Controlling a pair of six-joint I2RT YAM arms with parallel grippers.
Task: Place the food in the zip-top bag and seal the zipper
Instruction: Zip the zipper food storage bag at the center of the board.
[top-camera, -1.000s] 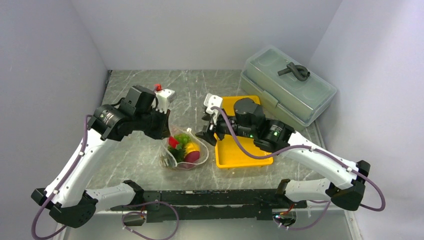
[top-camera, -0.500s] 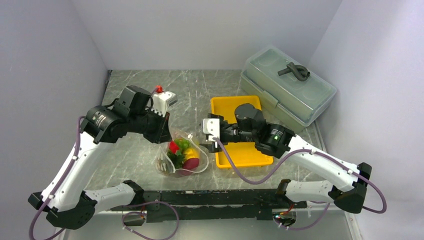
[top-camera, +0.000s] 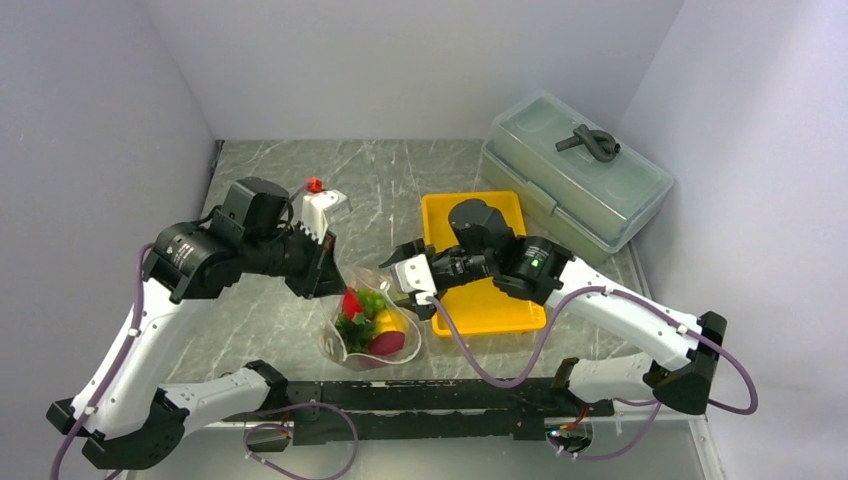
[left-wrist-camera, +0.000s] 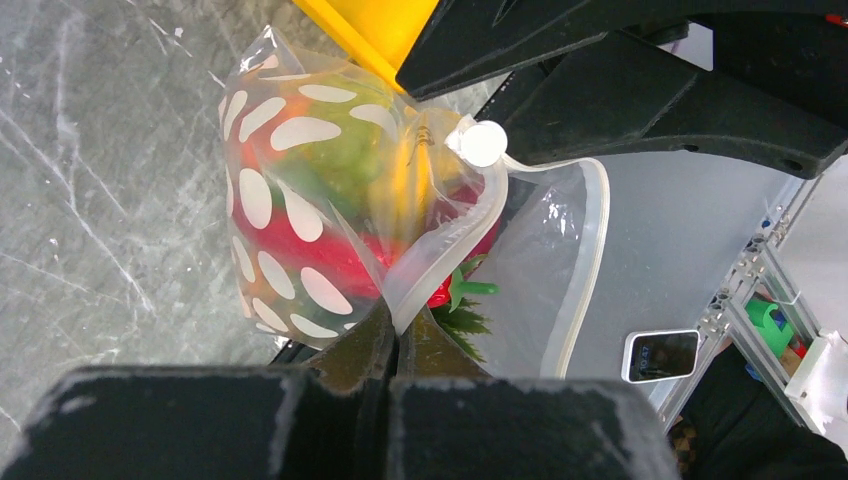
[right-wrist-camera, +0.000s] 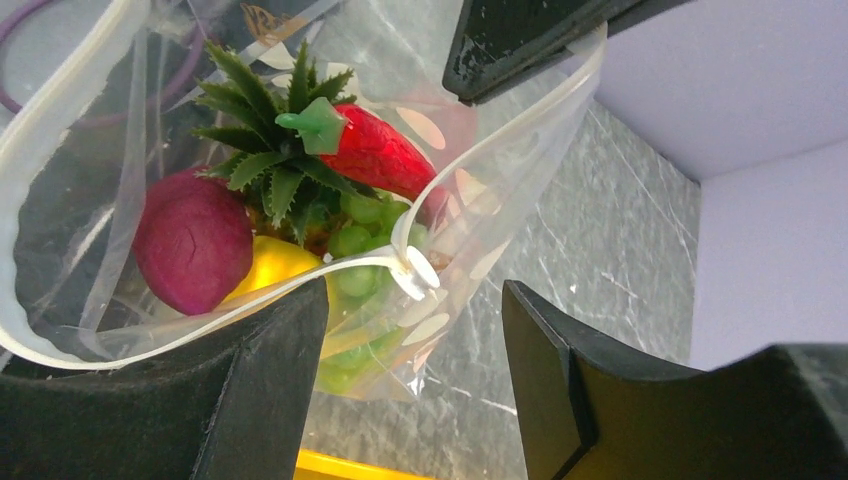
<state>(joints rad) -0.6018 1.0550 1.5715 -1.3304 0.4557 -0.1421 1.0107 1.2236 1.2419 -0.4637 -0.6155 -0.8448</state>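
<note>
Right fingers (right-wrist-camera: 250, 390) stayed beside the zip-top bag (top-camera: 350, 348), now nearer the counter's (top-camera: 400, 180) near edge. Food (right-wrist-camera: 190, 240) inside. Left fingers (left-wrist-camera: 380, 350) clamped on mouth rim; right ones apart, straddling zipper (left-wrist-camera: 588, 250). Sealing step: next probably pinch, slide along.

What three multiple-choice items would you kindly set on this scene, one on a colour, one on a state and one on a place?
1. The tray is: A yellow; B blue; C white.
2. The right tool is: A open; B shut; C out of view.
3. The food lies: A on the tray; B in the zip-top bag; C in the right tool.
Answers: 1 A, its floor shows bright yellow from above; 2 A, its jaws stand apart either side of the bag's rim; 3 B, the pieces show through the dotted plastic.
</note>
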